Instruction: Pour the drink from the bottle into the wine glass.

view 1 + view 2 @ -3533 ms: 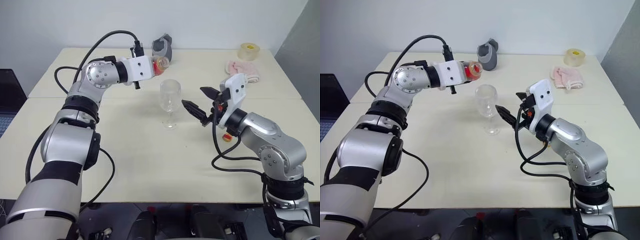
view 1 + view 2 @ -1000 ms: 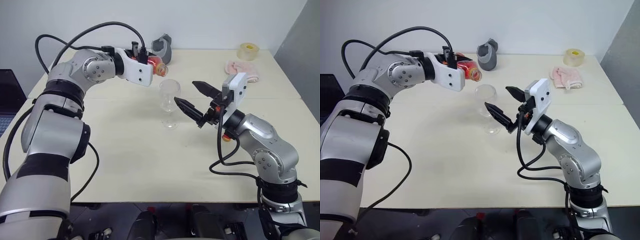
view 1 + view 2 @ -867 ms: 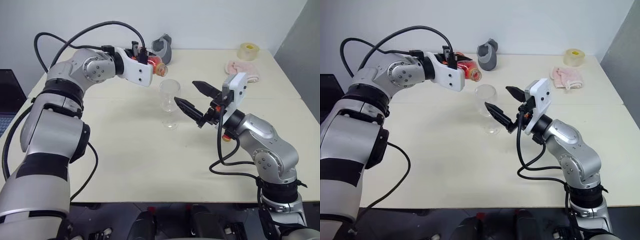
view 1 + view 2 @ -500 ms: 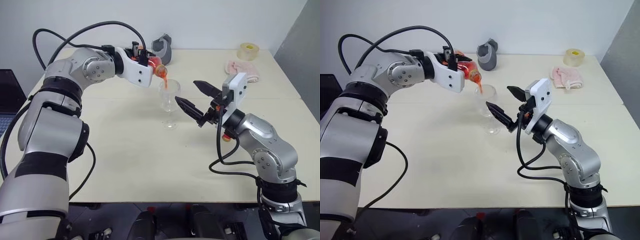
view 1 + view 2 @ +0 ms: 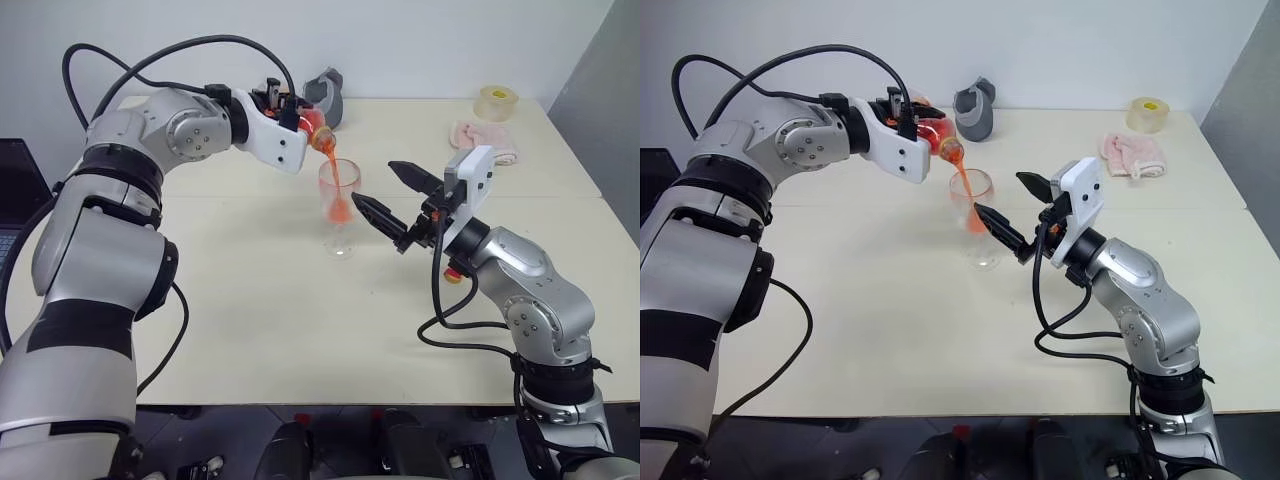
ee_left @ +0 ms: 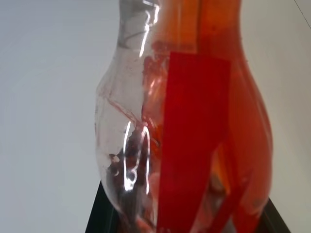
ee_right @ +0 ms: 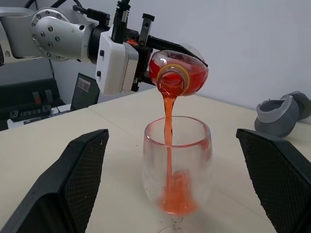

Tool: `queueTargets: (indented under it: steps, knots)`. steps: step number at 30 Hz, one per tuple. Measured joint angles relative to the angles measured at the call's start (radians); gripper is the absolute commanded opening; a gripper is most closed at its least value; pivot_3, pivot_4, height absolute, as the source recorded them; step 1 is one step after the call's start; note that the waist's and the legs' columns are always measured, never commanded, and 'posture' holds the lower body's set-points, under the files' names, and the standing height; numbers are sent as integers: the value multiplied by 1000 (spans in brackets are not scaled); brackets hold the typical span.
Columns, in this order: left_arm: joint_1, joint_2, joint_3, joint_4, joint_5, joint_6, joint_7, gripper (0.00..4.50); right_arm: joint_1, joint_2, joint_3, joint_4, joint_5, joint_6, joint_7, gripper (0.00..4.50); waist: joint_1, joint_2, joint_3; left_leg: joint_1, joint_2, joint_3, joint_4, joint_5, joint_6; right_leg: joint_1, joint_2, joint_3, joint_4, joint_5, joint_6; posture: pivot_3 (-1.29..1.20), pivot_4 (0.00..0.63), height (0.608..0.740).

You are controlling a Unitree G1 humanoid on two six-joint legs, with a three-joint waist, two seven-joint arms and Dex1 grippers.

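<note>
Since a moment ago, the drink [image 7: 168, 145] streams from the tilted bottle [image 7: 180, 74], clamped in the left gripper [image 5: 918, 122], into the wine glass [image 7: 177, 167], pooling in its bowl. Right gripper [image 5: 384, 196] waits wide open beside the glass. Pouring is underway.

Left fingers [image 7: 146, 34] clamped — right fingers [image 7: 82, 174] spread

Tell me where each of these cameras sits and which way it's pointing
Left and right eye views: on the head, looking forward and down at the table; both arms show.
Left wrist view: on the left wrist, looking along the held bottle; black fingers at its base.
Right wrist view: on the right wrist, facing the wine glass between its open black fingers.
Shared: the right wrist and eye views both show the drink streaming into the glass.
</note>
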Motion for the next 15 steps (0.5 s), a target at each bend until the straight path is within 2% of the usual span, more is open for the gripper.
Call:
queueTargets:
  steps: [15]
  knots:
    - [-23,5,-17,5,19,14,38,1133,0,1,0,18,-1,-2,2,4500,0,0,0,0,0,0,0,0,0,0,0,0,0,0,0,0,150,740]
